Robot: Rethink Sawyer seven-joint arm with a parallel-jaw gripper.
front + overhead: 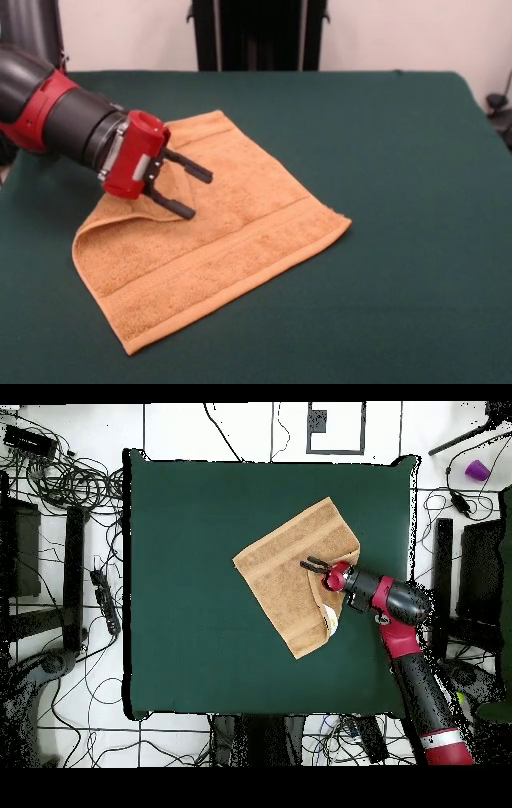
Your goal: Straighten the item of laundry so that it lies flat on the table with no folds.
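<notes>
My hand hangs low over the towel, 2 black fingers spread apart and holding nothing. It points across the cloth from the side where the fold is.

The towel lies on the green bench, on my right side of it in the overhead view, turned diamond-wise. Most of it is flat. 1 corner near my wrist is doubled over: the front view shows a raised rounded fold edge there, and the overhead view shows a pale strip at that spot, maybe the label or the underside, can't tell which.

Step, as I judge it: lining up to grab the flap, nothing gripped yet. Next move calls for dropping onto the top layer only, pinching near its free edge and pulling outward away from the towel's middle. Grabbing both layers would drag the whole piece.

Material: orange-tan terry, nubby pile, limp. 2 flatter woven bands run parallel to the near edge. Bench cover is smooth dark cloth.
</notes>
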